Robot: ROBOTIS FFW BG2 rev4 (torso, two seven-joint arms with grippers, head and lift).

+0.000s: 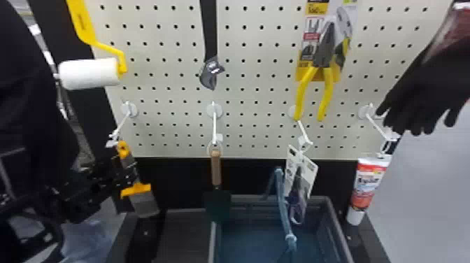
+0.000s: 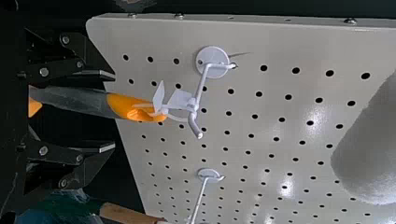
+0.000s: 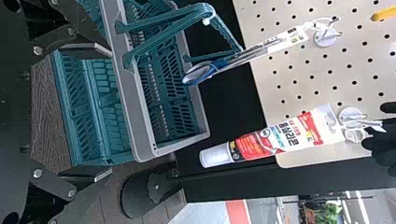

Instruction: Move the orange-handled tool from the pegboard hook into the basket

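The orange-handled tool hangs from the far-left hook, in front of the pegboard's lower left. My left gripper is at the tool's left side, partly covering it. In the left wrist view, the open left gripper has the tool between its spread fingers, with a gap on both sides; the tool's ring is still on the hook. The basket stands below the board, right of centre. In the right wrist view, my right gripper is open and holds nothing, before the basket.
A wooden-handled trowel hangs right of the tool. Packaged scissors hang above the basket, whose handle stands up. A glue tube and black glove are at the right, a white paint roller at upper left.
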